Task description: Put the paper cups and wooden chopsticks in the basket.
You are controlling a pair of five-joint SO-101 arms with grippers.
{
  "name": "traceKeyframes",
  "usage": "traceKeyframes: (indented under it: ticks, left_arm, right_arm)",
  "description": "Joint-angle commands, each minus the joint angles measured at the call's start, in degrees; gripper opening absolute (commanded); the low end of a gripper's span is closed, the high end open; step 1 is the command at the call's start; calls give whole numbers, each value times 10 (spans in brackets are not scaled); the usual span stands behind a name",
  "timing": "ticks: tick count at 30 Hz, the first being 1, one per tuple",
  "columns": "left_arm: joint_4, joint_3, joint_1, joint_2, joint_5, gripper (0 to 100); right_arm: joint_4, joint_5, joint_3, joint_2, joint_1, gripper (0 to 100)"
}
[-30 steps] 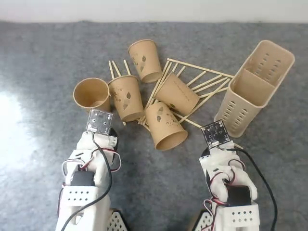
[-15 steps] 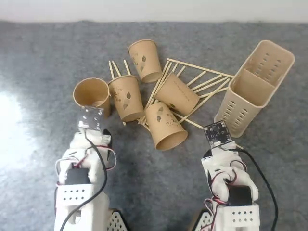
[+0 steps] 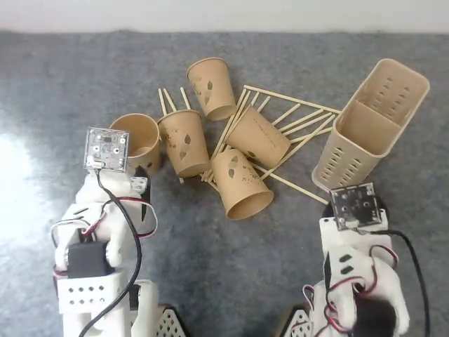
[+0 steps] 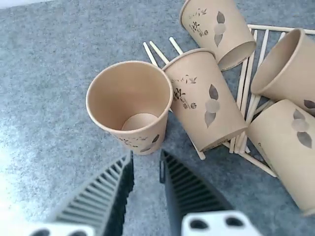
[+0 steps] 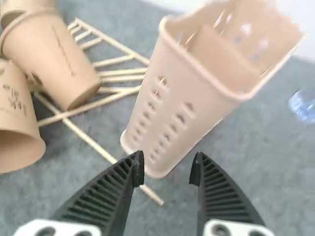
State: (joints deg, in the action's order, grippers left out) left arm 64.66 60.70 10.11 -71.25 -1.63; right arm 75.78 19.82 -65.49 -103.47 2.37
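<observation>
Brown paper cups and wooden chopsticks lie heaped on the grey worktop, none yet in the basket, which stands at the right of the heap with the outermost sticks reaching close to it. The task looks to be at its first pick.

The left pincer hangs just short of the one upright cup, its jaws a narrow slit apart and holding nothing. To take that cup the jaws would, I judge, need to spread wider and straddle the rim, one inside and one outside, before closing. The neighbouring cup lies on its side right against it, so a careless push could roll the pile.

The right pincer is half open and empty, raised before the foot of the basket, with a loose chopstick running across the worktop below its tips. So thin a stick, lying flat, would likely need a low, exact pinch.

Against a second ago, the left arm has swung leftward, its wrist board now beside the upright cup rather than below it. The right arm has moved up and rightward, toward the basket's near corner. Cups, sticks and basket keep their places
</observation>
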Motion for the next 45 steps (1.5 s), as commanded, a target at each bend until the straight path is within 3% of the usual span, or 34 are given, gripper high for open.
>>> traceKeyframes:
  ticks: [1,5,11,13,26,31,37,40,45]
  left_arm:
    - [-1,-15,2,-5,7,87]
    - [-55,57,2,-4,7,87]
    - [-273,269,3,-6,8,87]
    - [-307,295,4,-6,8,87]
    - [-309,312,-11,-6,7,86]
    - [-309,313,-11,-6,7,86]
    - [-309,313,-11,-6,7,86]
    - [-309,313,-12,-6,7,86]
    - [-309,320,-28,-6,4,85]
  right_arm:
    - [-1,12,63,9,7,169]
    - [-22,12,140,69,7,169]
    - [-31,3,360,316,7,169]
    - [-23,-18,435,407,7,170]
    - [133,-25,802,865,3,173]
    - [212,-79,912,982,3,173]
    - [244,-131,1009,1066,-1,187]
    - [256,-136,1042,1071,-31,232]
    - [268,-157,1073,1076,-100,180]
